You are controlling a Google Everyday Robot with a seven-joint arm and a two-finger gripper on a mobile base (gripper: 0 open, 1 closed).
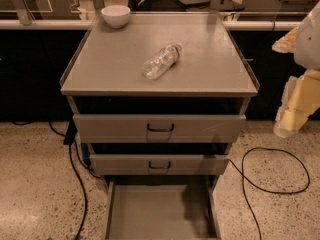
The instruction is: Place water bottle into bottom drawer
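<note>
The water bottle [161, 60] is a small clear crinkled bottle. It lies on its side on top of the grey cabinet [115, 59], near the middle, with its cap toward the back right. The bottom drawer [160, 209] is pulled out wide, and its flat grey floor is bare. My gripper [292, 111] hangs at the right edge of the view, to the right of the cabinet and higher than its top. It is well apart from the bottle and holds nothing I can see.
A white bowl [116, 15] stands at the cabinet top's back left corner. The two upper drawers [160, 128] with black handles are slightly pulled out. Black cables [272, 169] lie on the speckled floor on both sides. A counter edge runs behind.
</note>
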